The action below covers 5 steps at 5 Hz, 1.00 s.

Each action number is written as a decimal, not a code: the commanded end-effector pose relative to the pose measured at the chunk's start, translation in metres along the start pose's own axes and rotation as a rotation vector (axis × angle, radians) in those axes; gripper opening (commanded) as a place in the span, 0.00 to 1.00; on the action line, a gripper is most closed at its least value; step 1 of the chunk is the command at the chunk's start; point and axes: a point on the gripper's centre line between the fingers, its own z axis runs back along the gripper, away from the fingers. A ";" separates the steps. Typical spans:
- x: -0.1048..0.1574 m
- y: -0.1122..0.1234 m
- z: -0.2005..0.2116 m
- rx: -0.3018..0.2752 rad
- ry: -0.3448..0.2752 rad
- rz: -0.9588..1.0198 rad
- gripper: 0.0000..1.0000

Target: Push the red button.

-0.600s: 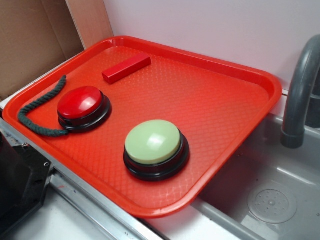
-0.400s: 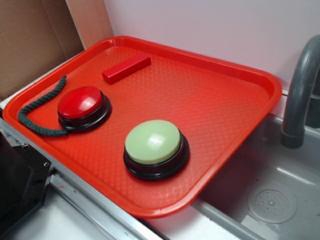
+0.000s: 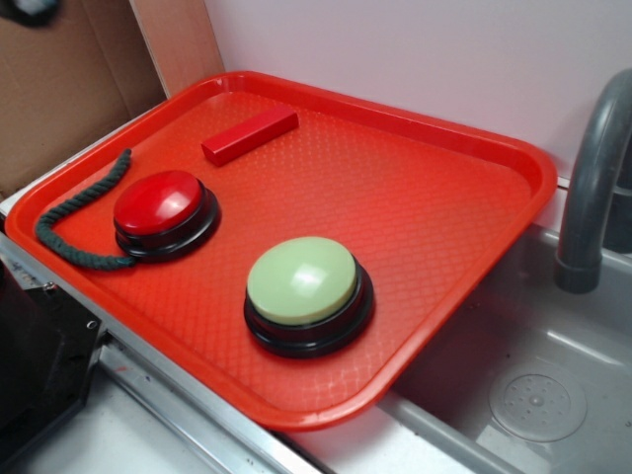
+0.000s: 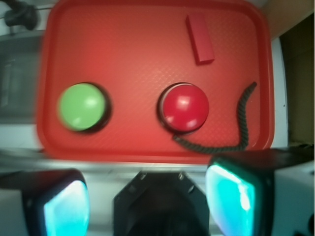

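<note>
The red button [image 3: 158, 203] is a glossy red dome on a black base at the left of the red tray [image 3: 434, 227]. From the wrist camera, high above, the red button [image 4: 185, 106] shows near the middle of the tray [image 4: 133, 54]. My gripper [image 4: 147, 201] hangs over the tray's near edge, well short of the button and far above it. It is open: its cyan pads [image 4: 231, 199] stand wide apart with nothing between them. In the exterior view only a dark bit of the arm [image 3: 30, 8] shows at the top left corner.
A pale green button [image 3: 304, 283] stands at the tray's front middle. A flat red block [image 3: 250, 135] lies at the back and a dark green rope [image 3: 74, 222] curls round the red button's left. To the right are a grey sink [image 3: 533, 385] and tap [image 3: 592, 178].
A dark part of the arm has come into the exterior view's top left corner. The buttons, block and rope have not moved.
</note>
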 end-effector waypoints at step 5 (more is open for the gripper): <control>0.041 0.044 -0.141 0.069 -0.037 -0.110 1.00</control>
